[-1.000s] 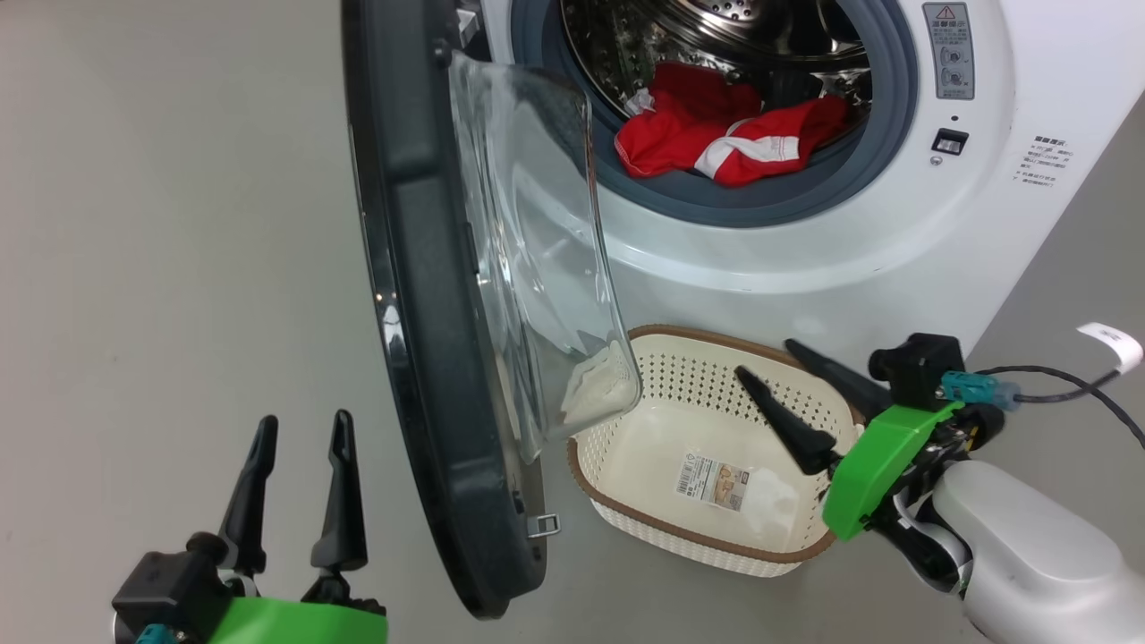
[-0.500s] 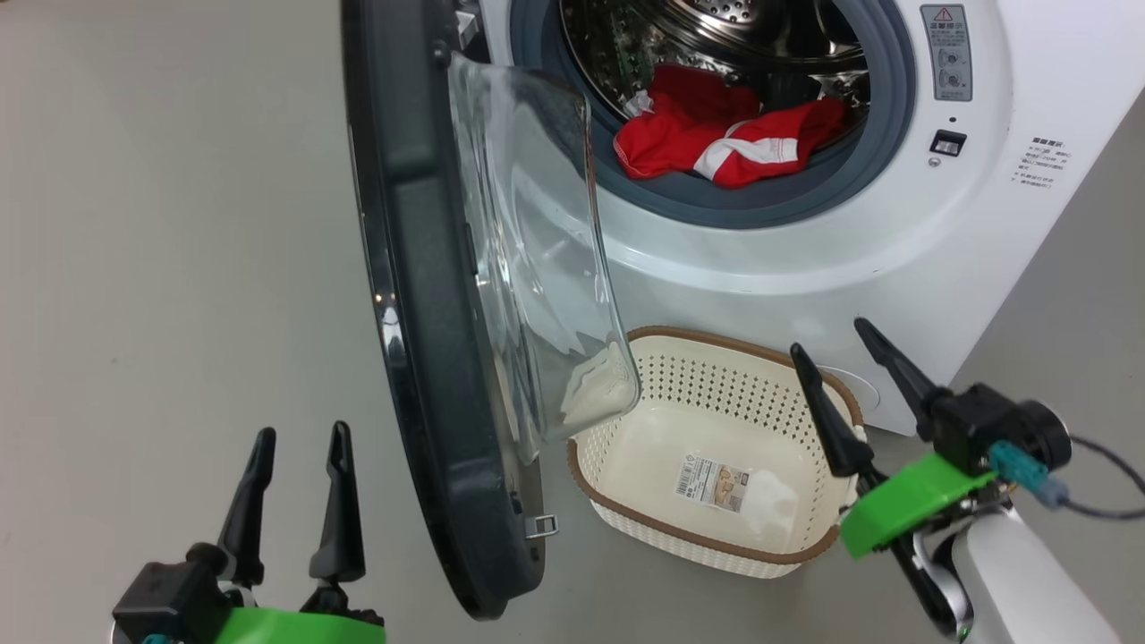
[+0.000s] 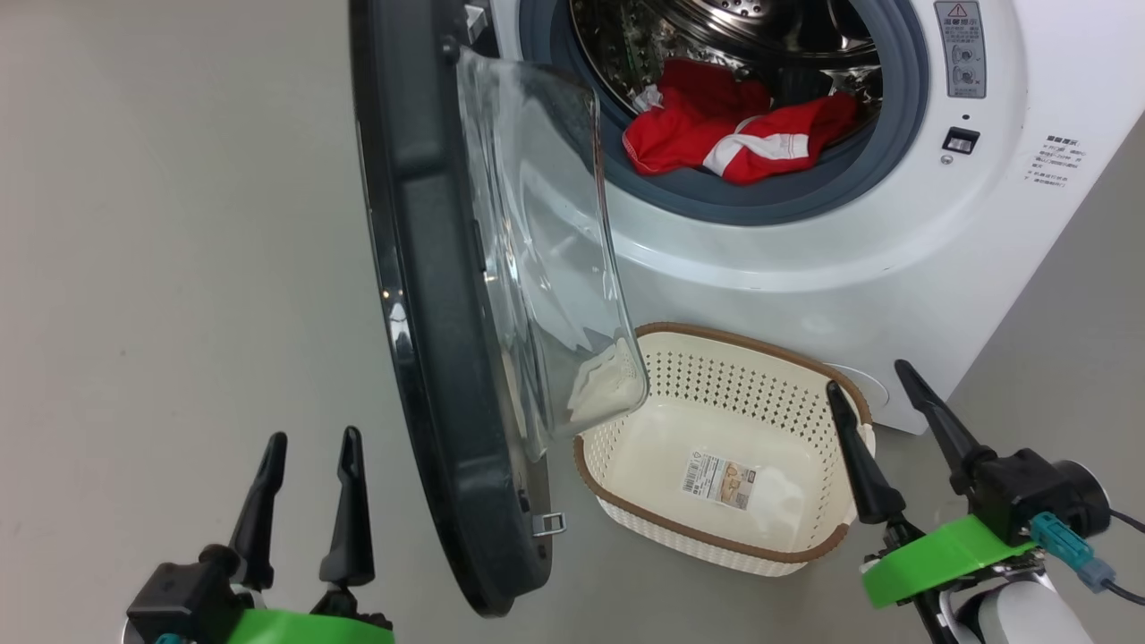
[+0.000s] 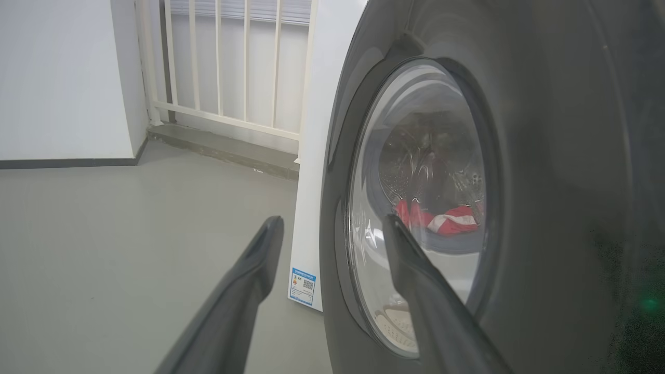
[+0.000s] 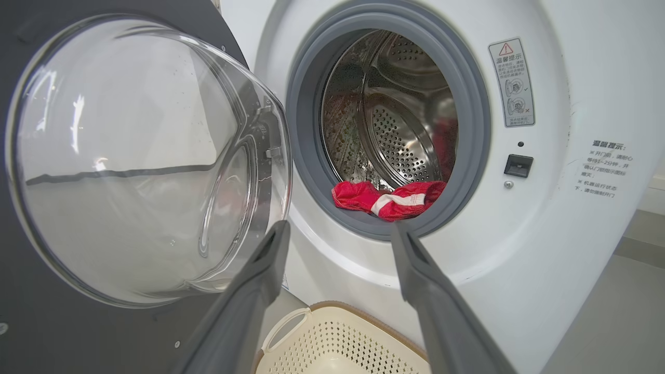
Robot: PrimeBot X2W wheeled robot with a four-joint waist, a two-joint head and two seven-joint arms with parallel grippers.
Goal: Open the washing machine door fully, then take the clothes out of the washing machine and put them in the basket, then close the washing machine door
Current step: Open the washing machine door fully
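Head view: clothes (image 3: 733, 143) in drum (image 3: 760, 27), well beyond right gripper (image 3: 868, 376), spread; left gripper (image 3: 315, 434) spread.

The washing machine door (image 3: 429, 295) stands swung open. Red, white-striped clothes (image 3: 738, 134) lie in the washing machine (image 3: 805, 259) drum. The cream basket (image 3: 716, 537) sits empty below.

One washing machine (image 3: 805, 277) is showing; one door (image 3: 429, 313) is hanging on it; one basket (image 3: 733, 385) is sitting below, holding one label (image 3: 721, 478); the clothes (image 3: 742, 143) are lying as one red heap, its number of pieces not being clear; two grippers are showing, the left gripper (image 3: 314, 433) and the right gripper (image 3: 866, 376), each carrying two fingers (image 3: 258, 505); one warning sticker (image 3: 959, 49) and one blue sticker (image 4: 302, 285) are showing.
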